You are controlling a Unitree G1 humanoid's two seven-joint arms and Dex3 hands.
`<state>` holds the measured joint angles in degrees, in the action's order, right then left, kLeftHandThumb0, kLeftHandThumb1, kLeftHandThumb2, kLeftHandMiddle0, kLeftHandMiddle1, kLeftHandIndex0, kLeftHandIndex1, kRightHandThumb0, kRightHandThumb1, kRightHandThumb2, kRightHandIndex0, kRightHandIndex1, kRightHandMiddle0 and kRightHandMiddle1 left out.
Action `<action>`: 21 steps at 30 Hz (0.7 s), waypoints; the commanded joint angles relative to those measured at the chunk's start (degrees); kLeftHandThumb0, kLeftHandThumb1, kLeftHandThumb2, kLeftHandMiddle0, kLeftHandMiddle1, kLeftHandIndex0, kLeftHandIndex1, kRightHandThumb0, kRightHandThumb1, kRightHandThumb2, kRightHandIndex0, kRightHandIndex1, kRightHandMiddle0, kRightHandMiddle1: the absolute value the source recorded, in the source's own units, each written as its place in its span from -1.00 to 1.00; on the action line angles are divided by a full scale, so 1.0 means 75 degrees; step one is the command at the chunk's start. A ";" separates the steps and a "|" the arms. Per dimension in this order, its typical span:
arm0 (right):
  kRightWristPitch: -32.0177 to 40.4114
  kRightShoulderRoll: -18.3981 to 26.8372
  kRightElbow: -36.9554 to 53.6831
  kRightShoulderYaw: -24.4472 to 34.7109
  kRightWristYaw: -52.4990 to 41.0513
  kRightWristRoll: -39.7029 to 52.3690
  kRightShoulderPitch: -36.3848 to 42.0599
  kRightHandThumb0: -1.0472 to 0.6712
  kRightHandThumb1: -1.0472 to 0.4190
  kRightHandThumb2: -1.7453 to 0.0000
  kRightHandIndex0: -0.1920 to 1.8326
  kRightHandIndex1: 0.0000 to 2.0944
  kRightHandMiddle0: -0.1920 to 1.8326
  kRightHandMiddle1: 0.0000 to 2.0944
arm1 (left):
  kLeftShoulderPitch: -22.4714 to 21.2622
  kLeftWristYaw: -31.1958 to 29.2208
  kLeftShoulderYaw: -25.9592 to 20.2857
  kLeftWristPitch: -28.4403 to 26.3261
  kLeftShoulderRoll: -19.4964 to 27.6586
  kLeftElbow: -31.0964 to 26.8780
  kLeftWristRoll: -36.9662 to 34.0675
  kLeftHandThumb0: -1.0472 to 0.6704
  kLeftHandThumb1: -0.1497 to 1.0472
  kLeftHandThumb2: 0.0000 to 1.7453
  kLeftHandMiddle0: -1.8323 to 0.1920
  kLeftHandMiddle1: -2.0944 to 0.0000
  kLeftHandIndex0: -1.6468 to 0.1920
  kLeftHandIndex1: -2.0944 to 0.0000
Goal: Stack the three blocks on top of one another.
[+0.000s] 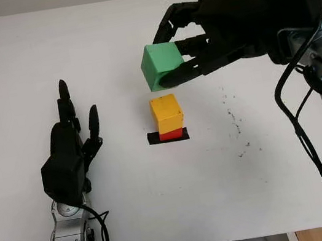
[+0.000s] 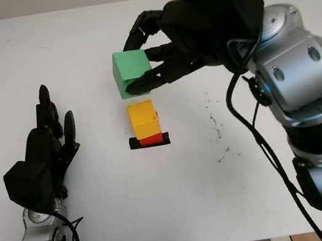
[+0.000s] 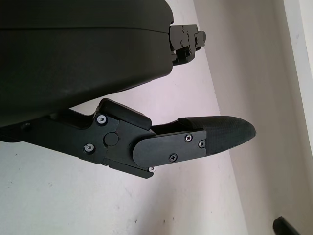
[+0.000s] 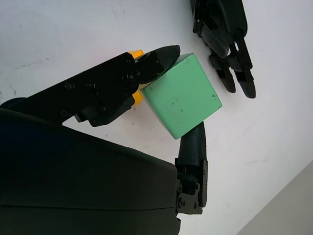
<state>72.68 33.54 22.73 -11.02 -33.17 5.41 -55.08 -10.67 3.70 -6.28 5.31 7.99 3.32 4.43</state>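
Pinching the green block (image 1: 162,65), the right robot hand (image 1: 208,31) holds it just above the yellow block (image 1: 166,112), slightly toward the frame's top, while the open left robot hand (image 1: 70,152) sits at lower left.

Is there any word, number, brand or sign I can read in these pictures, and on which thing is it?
None: no readable text.
Green block, held by the right robot hand: plain faces.
Yellow block and red block: plain.
Black patch under the stack: no writing.
Left robot hand, open above the table: no label.
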 commanded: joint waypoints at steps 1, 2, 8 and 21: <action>-0.0023 0.0008 0.0185 0.0084 0.0064 0.0130 0.0073 -0.21 -1.00 0.80 -0.63 -1.00 -0.85 1.00 | 0.0151 0.0044 -0.0007 0.0026 -0.0039 -0.0130 0.0008 -0.73 1.00 -0.33 0.95 0.95 0.92 0.94; -0.0098 0.0022 0.0157 0.0081 0.0067 0.0169 0.0117 -0.21 -1.00 0.80 -0.64 -1.00 -0.86 1.00 | 0.0153 0.0033 -0.0008 0.0046 -0.0044 -0.0127 -0.0016 -0.73 1.00 -0.33 0.95 0.95 0.92 0.95; -0.0443 0.0153 -0.0067 -0.0056 0.0101 0.0224 0.0259 -0.22 -1.00 0.83 -0.62 -0.98 -0.84 0.99 | 0.0198 0.0086 0.0004 0.0016 -0.0073 -0.0187 -0.0005 -0.73 1.00 -0.33 0.94 0.95 0.91 0.94; -0.0557 0.0494 -0.0229 -0.0408 0.0062 0.0183 0.0202 -0.21 -1.00 0.86 -0.62 -0.97 -0.84 0.90 | 0.0209 0.0126 0.0019 0.0231 -0.0042 -0.0082 0.0031 -0.71 1.00 -0.34 0.94 0.95 0.90 0.95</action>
<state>69.25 36.26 21.09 -13.92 -32.58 6.87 -53.44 -9.83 4.39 -6.25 6.33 7.80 2.82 4.39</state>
